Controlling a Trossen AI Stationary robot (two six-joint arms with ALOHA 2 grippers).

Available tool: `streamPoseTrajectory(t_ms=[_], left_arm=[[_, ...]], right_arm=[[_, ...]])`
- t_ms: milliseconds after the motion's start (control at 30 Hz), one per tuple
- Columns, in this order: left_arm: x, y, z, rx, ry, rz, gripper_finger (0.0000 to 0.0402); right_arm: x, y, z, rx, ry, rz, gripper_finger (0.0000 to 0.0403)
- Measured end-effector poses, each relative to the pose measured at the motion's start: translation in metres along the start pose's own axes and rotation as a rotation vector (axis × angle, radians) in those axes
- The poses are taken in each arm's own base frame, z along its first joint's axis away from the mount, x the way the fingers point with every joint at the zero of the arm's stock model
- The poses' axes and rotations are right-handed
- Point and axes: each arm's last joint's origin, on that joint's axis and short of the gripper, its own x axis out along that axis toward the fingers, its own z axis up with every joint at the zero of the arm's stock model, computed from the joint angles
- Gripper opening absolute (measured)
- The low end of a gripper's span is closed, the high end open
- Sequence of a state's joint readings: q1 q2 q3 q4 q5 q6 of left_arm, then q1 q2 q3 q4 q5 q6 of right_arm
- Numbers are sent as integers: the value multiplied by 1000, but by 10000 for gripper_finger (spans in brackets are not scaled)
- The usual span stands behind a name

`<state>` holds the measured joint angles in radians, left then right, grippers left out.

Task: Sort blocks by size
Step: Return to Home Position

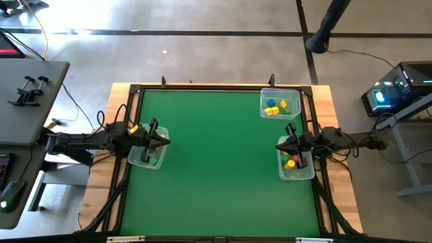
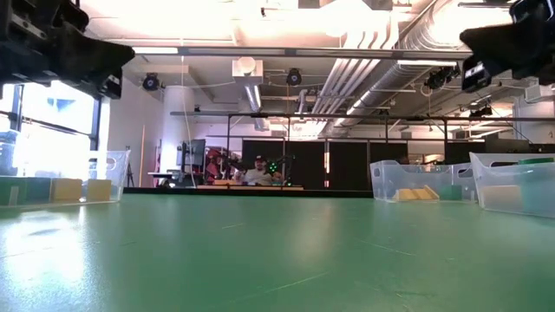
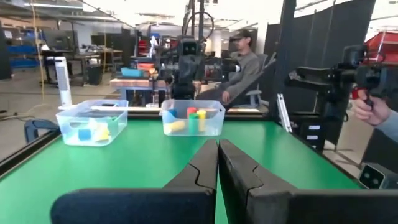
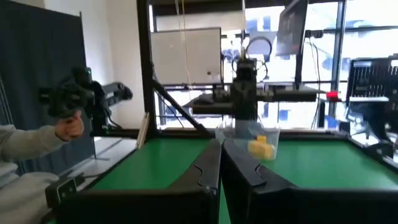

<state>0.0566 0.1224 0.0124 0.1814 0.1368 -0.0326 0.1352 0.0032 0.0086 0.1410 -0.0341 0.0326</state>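
Observation:
The blocks lie in three clear bins. The far right bin point(image 1: 279, 102) holds yellow, blue and green blocks point(image 1: 273, 108). The near right bin point(image 1: 295, 164) holds yellow and orange-red blocks point(image 1: 291, 163); it also shows in the left wrist view point(image 3: 193, 119). The left bin point(image 1: 146, 155) holds yellow blocks point(image 4: 262, 147). My left gripper point(image 3: 218, 163) is shut and empty above the left bin, pointing toward the table's right edge. My right gripper point(image 4: 221, 163) is shut and empty above the near right bin, pointing toward the table's left edge.
The green mat point(image 1: 216, 169) lies between the bins inside a black frame point(image 1: 202, 86). A person sits beyond the table point(image 3: 245, 62). A person's hand holds a handle device beside the table point(image 3: 367, 106), also seen in the right wrist view point(image 4: 68, 124).

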Motion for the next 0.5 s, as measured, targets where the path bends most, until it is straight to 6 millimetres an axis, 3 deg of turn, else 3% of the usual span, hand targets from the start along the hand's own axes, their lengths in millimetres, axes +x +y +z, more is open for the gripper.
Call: streamPoseTrajectory(t_ms=[500], left_arm=[[-8,2,-4,24,41,37,0]], right_arm=[[0,-2,-1,19,6,-54,3]])
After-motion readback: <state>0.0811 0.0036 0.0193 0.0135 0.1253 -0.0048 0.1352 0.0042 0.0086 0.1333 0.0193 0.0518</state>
